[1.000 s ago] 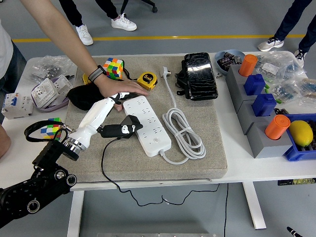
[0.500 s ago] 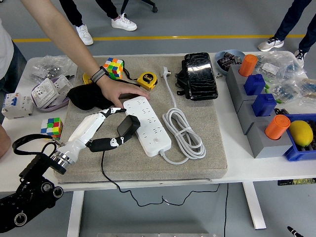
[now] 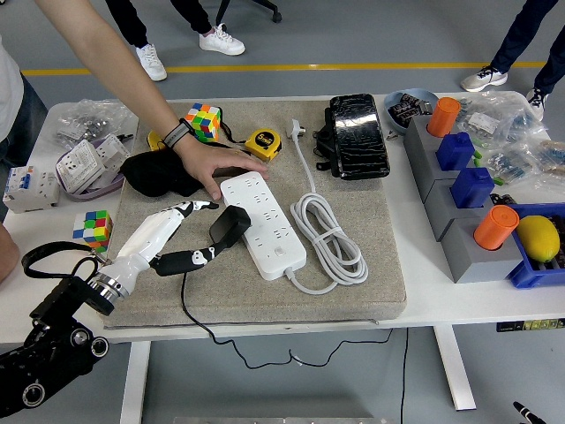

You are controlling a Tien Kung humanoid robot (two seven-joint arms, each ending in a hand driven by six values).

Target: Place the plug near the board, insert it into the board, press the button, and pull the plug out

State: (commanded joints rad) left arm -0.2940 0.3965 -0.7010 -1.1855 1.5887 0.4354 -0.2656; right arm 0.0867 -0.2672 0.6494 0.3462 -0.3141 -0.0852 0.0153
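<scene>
A white power board point(image 3: 265, 221) lies on the grey mat point(image 3: 353, 296), its white cable point(image 3: 331, 238) coiled to its right. The black plug point(image 3: 229, 225) stands tilted against the board's left edge; I cannot tell whether its pins are in a socket. Its black cord point(image 3: 185, 305) runs off the table's near edge. My left hand point(image 3: 205, 231) is just left of the plug, fingers spread, one lower fingertip point(image 3: 210, 255) touching the plug's base. A person's hand point(image 3: 216, 163) presses on the board's far left end.
A black cloth point(image 3: 159, 172), a yellow tape measure point(image 3: 262, 143) and a colour cube point(image 3: 203, 121) lie behind the board. Another cube point(image 3: 93, 227) sits left of my arm. A black pouch point(image 3: 357, 135) is at the back, with grey blocks point(image 3: 468, 238) and a lemon point(image 3: 538, 237) at the right.
My left hand let go of the plug and drew back toward the lower left. The plug was already up between my fingers and now leans at the board's edge.
</scene>
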